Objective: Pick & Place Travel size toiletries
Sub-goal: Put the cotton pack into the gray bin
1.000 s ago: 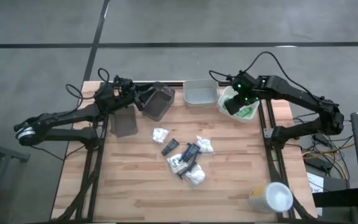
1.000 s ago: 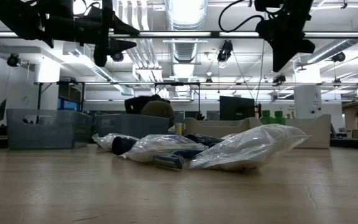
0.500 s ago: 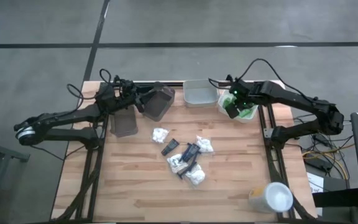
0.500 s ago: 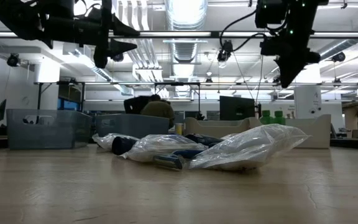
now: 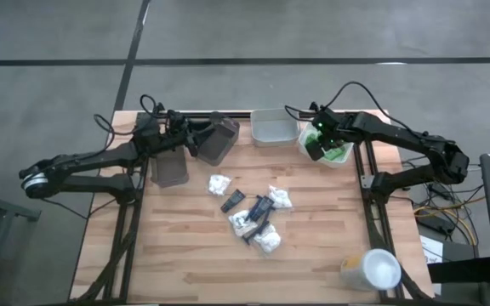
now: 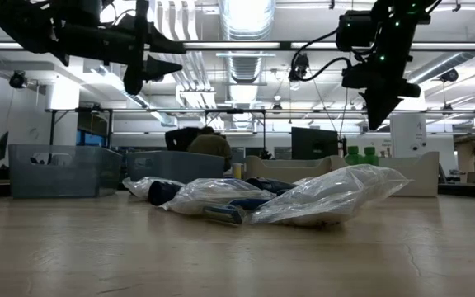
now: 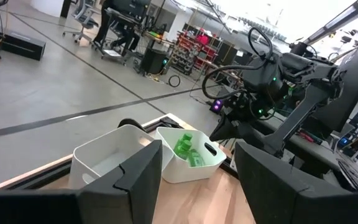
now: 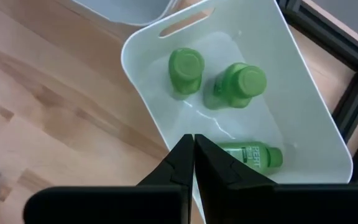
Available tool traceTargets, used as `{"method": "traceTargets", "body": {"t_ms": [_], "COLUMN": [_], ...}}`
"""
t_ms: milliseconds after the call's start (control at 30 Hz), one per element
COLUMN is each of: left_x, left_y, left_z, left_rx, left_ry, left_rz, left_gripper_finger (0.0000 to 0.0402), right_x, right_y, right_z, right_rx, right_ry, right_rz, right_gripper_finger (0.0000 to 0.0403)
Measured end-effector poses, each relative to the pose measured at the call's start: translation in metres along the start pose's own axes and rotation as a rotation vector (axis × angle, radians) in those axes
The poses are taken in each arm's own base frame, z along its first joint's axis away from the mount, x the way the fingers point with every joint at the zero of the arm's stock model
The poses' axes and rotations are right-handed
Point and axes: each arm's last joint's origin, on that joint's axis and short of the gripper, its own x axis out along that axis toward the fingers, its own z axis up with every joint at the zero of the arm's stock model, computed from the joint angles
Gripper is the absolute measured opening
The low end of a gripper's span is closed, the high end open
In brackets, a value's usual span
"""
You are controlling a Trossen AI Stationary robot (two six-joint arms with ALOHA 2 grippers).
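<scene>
The loose toiletries, white crinkly packets and dark flat tubes, lie in a pile (image 5: 256,217) at the table's middle; the low view shows the pile (image 6: 270,198) too. Three green bottles (image 8: 241,84) are in the white tray (image 8: 303,124) at the far right: two stand upright and one lies on its side. My right gripper (image 8: 194,138) is shut and empty, hanging above that tray's near left rim (image 5: 315,149). My left gripper (image 7: 199,149) is open and empty, held high over the brown tray (image 5: 217,140) at the far left.
A dark grey tray (image 5: 171,167) sits beside the brown one. A light grey tray (image 5: 275,126) stands at the far edge next to the white tray. A big white cup (image 5: 373,270) lies at the near right corner. Bare wood surrounds the pile.
My right gripper has gone down and a little toward the table's left above the white tray. The bottles and the pile have not moved.
</scene>
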Motion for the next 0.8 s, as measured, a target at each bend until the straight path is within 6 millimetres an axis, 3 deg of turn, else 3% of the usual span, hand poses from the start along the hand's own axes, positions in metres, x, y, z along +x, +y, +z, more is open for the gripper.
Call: {"method": "traceTargets", "body": {"t_ms": [233, 633, 800], "left_x": [0.0, 0.0, 0.0], "left_y": [0.001, 0.0, 0.0], "left_z": [-0.002, -0.004, -0.004], "left_rx": [0.007, -0.003, 0.003], "left_ry": [0.015, 0.065, 0.068], "left_rz": [0.007, -0.044, -0.054], "left_gripper_finger": [0.0206, 0.0207, 0.0207], "right_x": [-0.014, -0.07, -0.09], "right_y": [0.011, 0.08, 0.098], "right_z": [0.003, -0.013, -0.027], "right_rx": [-0.01, -0.171, -0.265], "right_ry": [-0.025, -0.115, -0.14], "right_rz": [0.08, 0.303, 0.384], "right_gripper_finger": [0.0008, 0.0008, 0.0008]}}
